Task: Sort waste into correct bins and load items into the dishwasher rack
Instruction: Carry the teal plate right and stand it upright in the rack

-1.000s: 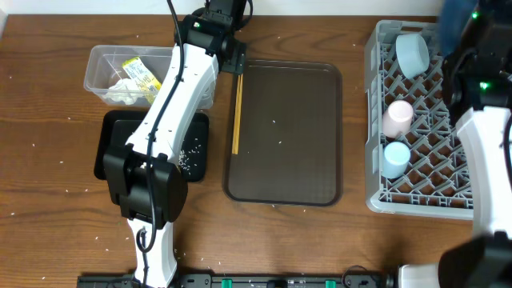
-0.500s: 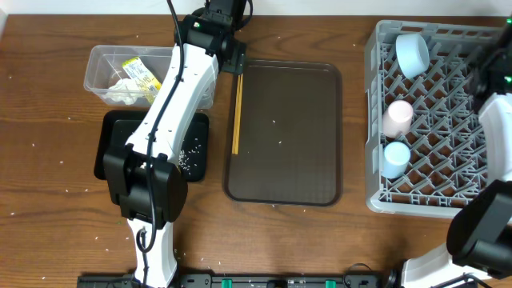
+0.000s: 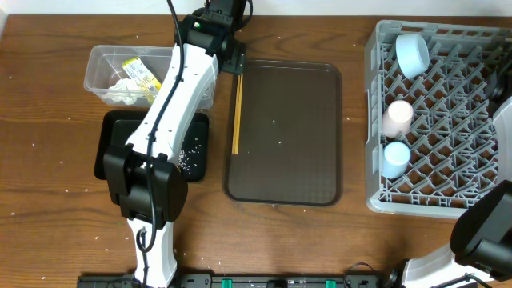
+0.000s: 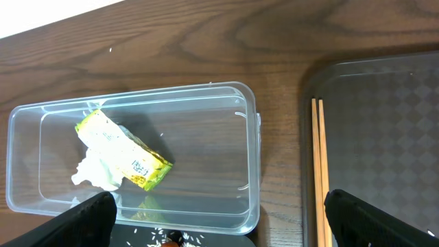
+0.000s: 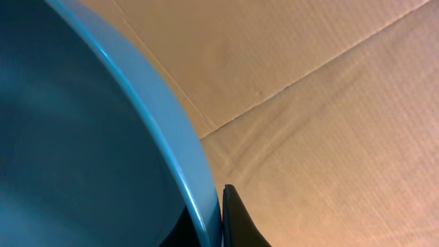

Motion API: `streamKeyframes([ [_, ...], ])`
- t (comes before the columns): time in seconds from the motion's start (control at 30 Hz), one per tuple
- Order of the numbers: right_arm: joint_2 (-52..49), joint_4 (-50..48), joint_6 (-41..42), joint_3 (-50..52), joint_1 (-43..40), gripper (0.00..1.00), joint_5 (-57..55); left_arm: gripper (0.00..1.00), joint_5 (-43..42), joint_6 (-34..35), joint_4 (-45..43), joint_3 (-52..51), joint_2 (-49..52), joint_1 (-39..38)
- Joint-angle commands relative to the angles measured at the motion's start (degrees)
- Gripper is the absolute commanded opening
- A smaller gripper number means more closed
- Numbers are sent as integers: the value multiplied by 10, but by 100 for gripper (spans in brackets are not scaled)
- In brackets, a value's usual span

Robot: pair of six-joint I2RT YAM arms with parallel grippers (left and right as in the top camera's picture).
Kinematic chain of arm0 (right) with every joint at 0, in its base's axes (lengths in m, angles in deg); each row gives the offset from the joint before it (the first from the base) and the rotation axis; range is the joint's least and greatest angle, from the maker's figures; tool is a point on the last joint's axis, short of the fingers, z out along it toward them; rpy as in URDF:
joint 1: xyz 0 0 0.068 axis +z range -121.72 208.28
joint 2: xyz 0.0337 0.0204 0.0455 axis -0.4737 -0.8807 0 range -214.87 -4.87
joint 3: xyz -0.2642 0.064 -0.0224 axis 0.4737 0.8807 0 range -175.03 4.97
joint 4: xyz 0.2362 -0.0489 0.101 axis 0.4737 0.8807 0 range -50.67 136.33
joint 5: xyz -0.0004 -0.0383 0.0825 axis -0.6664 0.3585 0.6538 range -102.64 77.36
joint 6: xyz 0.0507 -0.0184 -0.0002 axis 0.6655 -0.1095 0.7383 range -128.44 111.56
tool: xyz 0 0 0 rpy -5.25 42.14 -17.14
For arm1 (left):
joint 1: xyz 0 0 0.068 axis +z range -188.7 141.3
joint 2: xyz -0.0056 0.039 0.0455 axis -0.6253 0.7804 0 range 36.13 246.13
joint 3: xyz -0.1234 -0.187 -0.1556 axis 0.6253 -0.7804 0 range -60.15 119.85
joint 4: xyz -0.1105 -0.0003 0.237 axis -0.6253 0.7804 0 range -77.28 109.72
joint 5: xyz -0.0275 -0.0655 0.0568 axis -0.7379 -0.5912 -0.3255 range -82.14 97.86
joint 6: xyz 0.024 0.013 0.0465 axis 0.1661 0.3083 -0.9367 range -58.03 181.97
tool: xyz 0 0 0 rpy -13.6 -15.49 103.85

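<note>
Rightward of left gripper (image 4: pixel 221 218): chopsticks (image 4: pixel 319 171), long axis pointing away
Left jaws: spread, empty
Right gripper (image 5: pixel 209 223): clamps large blue dish (image 5: pixel 82 137)

Overhead looks straight down; nearer left wrist view shares the clear tub (image 4: pixel 206 151).

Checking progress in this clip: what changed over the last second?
The right arm swung rightward off the rack, nearly leaving the overhead view, carrying the blue dish. Left arm, chopsticks and cups stayed put.
</note>
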Motion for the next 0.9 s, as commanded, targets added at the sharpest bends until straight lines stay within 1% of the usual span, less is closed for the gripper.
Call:
streamKeyframes([
  [0.0,-9,-3,-7,-7,-8,1,11,98,6,5,2,-2,4,1],
  [0.2,-29,-4,-24,-7,-8,1,11,98,6,5,2,-2,4,1],
  [0.7,-36,-2,-23,-6,-15,1,12,98,6,5,2,-2,4,1],
  [0.87,-36,17,-16,-6,-13,1,38,98,6,5,2,-2,4,1],
])
